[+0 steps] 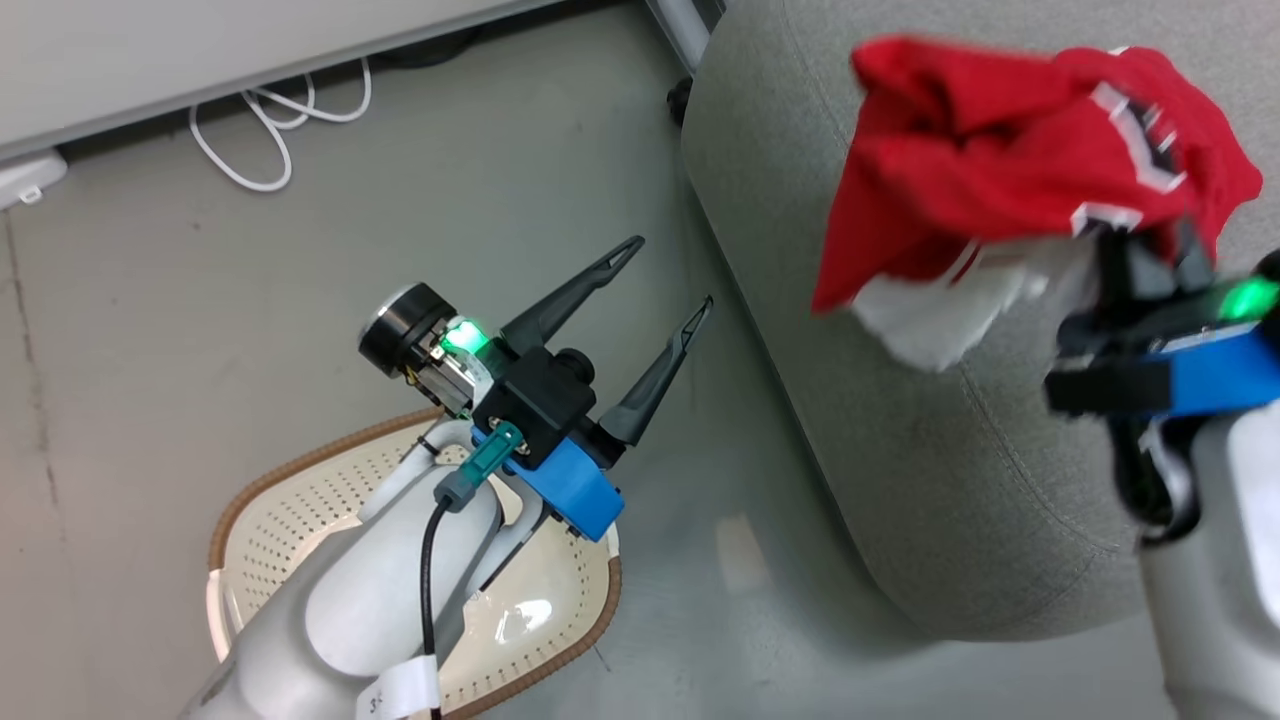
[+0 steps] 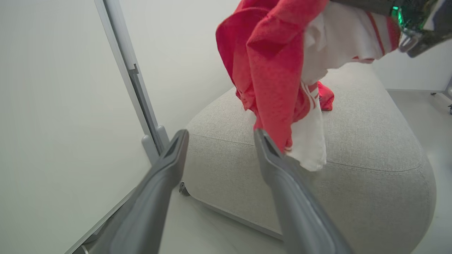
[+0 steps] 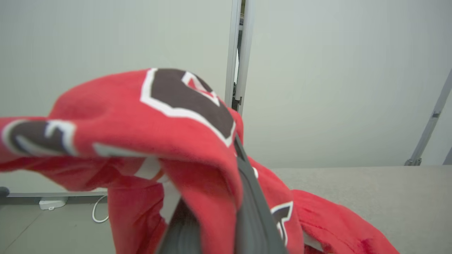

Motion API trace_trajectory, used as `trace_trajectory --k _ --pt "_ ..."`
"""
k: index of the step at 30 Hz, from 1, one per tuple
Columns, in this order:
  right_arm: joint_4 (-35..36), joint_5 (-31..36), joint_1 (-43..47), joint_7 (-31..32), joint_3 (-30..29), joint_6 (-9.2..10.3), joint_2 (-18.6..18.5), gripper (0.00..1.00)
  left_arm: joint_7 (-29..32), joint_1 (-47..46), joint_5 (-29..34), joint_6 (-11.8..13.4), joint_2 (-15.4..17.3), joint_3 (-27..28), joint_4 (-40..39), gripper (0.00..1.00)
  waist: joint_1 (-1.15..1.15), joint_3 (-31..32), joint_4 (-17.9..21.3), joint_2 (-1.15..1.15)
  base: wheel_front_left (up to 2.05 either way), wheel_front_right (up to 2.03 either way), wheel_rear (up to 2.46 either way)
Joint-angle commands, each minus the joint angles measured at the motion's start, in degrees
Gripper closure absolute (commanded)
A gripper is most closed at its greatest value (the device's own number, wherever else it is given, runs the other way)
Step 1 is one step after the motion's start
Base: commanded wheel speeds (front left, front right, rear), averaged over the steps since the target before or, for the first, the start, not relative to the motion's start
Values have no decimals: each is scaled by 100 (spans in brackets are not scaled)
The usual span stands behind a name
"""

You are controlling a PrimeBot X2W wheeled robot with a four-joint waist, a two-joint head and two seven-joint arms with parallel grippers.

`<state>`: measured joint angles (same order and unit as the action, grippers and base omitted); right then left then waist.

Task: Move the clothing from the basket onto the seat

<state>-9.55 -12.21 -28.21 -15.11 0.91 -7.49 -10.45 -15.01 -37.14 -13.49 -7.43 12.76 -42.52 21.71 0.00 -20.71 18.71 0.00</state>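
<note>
Clothing (image 1: pixel 1010 150): red bundle w/ white trim & dark print, pinched high in R gripper (image 1: pixel 1150 262). Jaws shut tight on a fold, rest drooping free. Hung above seat (image 1: pixel 900 450) near its front edge; lowest white hem close to the fabric but apart from it, per L wrist view. Held bunched & high prob. to avoid dragging on floor (image 1: pixel 400 300). More red cloth (image 2: pixel 326 100) lying on seat further back: separate piece or tail of same one, can't tell. Next, as a guess: lower & release over seat's middle, not the rounded edge, given slide-off risk there. L gripper (image 1: pixel 672 272): wide open, holding nothing, parked over floor between basket (image 1: pixel 300 468) and seat, prob. for clearance from R arm. Basket on floor, bottom bare where visible, L forearm (image 1: pixel 380 590) covering part.
</note>
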Motion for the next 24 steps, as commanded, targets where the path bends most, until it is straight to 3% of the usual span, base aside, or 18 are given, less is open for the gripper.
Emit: trace_trajectory --k 1,5,11,16,20,24 --pt "110 35 -293 -7 -133 -1 -47 100 -25 -121 40 -8 75 41 -36 0 0 -209 23 0 0 0 0" --pt "256 119 -874 -7 -529 -1 -153 100 -25 -227 82 -8 163 20 -76 0 0 -500 30 0 0 0 0" --pt "366 246 -1893 -6 -1574 -1 -479 100 -25 -558 150 -8 351 -94 -175 0 0 -1165 -11 0 0 0 0" --pt "186 278 -2241 -6 -2348 0 -754 100 -16 -825 190 -8 450 -195 -265 0 0 -1589 -86 0 0 0 0" --pt "-402 242 -2067 -6 -2868 -1 -999 100 -8 -980 182 -9 478 -240 -349 0 0 -1828 -166 0 0 0 0" --pt "-1146 216 -1915 -7 -3075 -1 -1009 100 -6 -1070 191 -9 550 -241 -420 0 0 -2016 -188 0 0 0 0"
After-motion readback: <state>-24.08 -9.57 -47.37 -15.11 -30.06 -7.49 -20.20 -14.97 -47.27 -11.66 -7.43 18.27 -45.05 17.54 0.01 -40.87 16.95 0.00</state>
